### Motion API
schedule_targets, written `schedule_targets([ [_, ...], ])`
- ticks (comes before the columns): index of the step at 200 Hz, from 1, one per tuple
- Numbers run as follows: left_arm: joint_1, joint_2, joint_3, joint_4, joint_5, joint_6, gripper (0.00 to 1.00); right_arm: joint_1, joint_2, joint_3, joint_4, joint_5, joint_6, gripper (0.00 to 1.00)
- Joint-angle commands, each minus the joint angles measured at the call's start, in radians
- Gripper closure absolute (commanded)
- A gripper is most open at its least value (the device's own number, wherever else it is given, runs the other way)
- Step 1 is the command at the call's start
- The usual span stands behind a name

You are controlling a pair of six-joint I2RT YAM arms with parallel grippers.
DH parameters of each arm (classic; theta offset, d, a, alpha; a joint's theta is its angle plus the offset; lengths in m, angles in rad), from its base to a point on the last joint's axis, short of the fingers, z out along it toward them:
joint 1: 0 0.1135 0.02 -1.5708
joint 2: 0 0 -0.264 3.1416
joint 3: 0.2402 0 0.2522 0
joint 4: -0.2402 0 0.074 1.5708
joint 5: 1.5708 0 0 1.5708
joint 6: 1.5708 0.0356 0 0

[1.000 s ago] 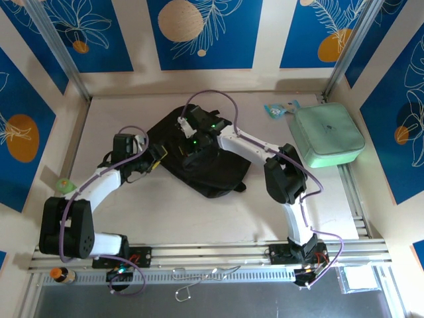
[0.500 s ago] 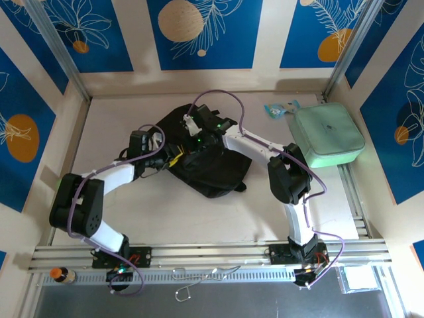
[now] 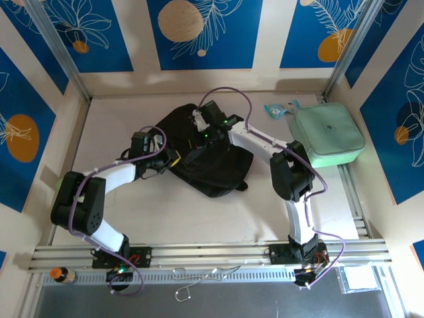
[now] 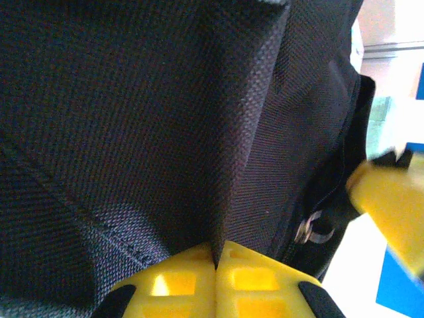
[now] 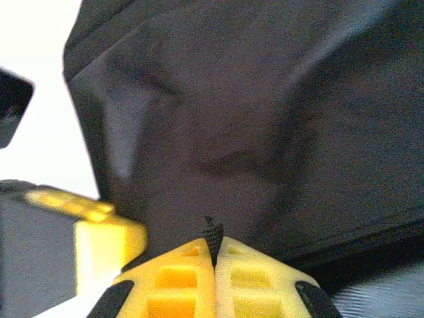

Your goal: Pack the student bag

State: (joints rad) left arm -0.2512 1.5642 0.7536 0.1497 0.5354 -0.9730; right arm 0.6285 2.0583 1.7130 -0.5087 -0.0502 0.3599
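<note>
Two grippers are clamping onto the student bag (image 3: 212,165), which is lying a little above the centre of the overhead frame on the pale table (image 3: 199,218), with its rounded end pointing toward the lower right. You are seeing the left gripper (image 4: 216,257) pressing its yellow pads flat together on a raised fold of the bag's black weave, at the bag's left edge in the overhead view. The right gripper (image 5: 213,250) is pinching just as narrowly, with a thin strip of black webbing standing up between its pads, near the bag's middle. At the side of each wrist view, what looks like the other arm's yellow finger is showing, so the two heads are working near each other. Open tabletop is lying below the bag, running down to the aluminium rail (image 3: 212,250) at the lower edge, and more is lying in the upper left, up to the wall. At the table's right edge the mint-green case (image 3: 328,136) is sitting well apart from the bag, with a small teal packet (image 3: 278,110) near its upper left corner. The right arm's elbow is hanging just right of the bag, taking up part of that gap.
</note>
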Motion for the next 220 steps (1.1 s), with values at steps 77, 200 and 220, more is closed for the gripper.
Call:
schedule_targets([
  [77,-0.002,-0.056,-0.018,-0.157,-0.071,0.102,1.00,-0.219,0.157,0.260,-0.072,0.251,0.147,1.00],
  [200,0.003,0.280,0.534,-0.303,-0.246,0.364,1.00,-0.218,-0.243,-0.341,0.166,0.180,0.315,1.00],
  [220,0.003,0.292,0.571,-0.322,-0.289,0.382,0.91,-0.216,-0.273,-0.361,0.164,0.200,0.294,0.96],
])
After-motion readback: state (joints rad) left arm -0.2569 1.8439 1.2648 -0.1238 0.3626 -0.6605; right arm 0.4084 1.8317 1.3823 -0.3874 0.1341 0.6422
